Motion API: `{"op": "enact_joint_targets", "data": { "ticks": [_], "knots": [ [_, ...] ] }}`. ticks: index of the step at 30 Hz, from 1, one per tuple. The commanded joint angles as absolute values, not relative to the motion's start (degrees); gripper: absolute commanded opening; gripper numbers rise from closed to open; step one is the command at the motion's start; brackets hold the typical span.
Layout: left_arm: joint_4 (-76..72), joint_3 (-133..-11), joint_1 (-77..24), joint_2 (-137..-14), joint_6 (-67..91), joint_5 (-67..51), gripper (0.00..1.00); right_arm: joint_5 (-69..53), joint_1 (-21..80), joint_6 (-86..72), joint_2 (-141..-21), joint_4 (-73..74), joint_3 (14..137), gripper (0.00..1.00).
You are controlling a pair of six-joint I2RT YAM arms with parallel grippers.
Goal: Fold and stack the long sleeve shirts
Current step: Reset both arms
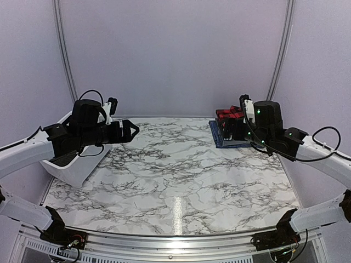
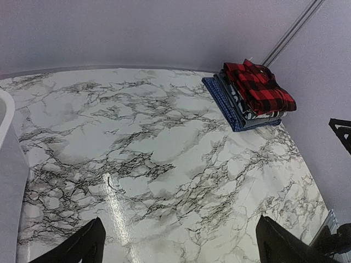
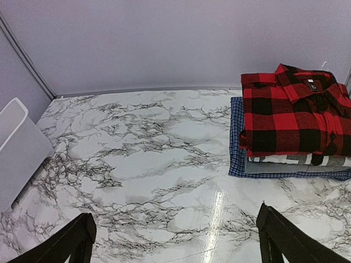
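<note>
The long sleeve shirts lie folded in one stack (image 1: 226, 125) at the table's back right. On top is the red-and-black check shirt (image 3: 293, 118) (image 2: 258, 85), collar up. Under it show a black-and-white plaid edge (image 2: 244, 107), a grey layer (image 3: 274, 166) and a blue checked shirt (image 3: 237, 148) at the bottom. My left gripper (image 1: 133, 130) (image 2: 180, 219) hovers open over the table's left side, holding nothing. My right gripper (image 1: 245, 107) (image 3: 176, 211) hangs open near the stack and touches none of it.
A white plastic tub (image 1: 77, 164) (image 3: 16, 148) stands at the table's left edge, under my left arm. The marble-patterned tabletop (image 1: 175, 175) spreads between tub and stack. Pale walls close off the back and both sides.
</note>
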State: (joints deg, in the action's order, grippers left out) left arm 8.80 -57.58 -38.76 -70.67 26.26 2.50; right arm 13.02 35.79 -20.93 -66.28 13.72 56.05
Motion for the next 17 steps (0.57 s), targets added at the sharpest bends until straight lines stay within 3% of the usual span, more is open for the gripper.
{"op": "enact_joint_targets", "data": {
  "ticks": [1, 17],
  "knots": [
    [7.5, -57.5, -38.8, -69.2, 25.1, 3.2, 0.99, 13.0, 36.0, -20.6, -66.4, 13.4, 58.2, 0.98],
    [7.6, -57.2, -38.8, -68.9, 24.7, 3.8, 0.99, 12.5, 36.1, -20.5, -66.4, 13.0, 57.9, 0.99]
  ]
}}
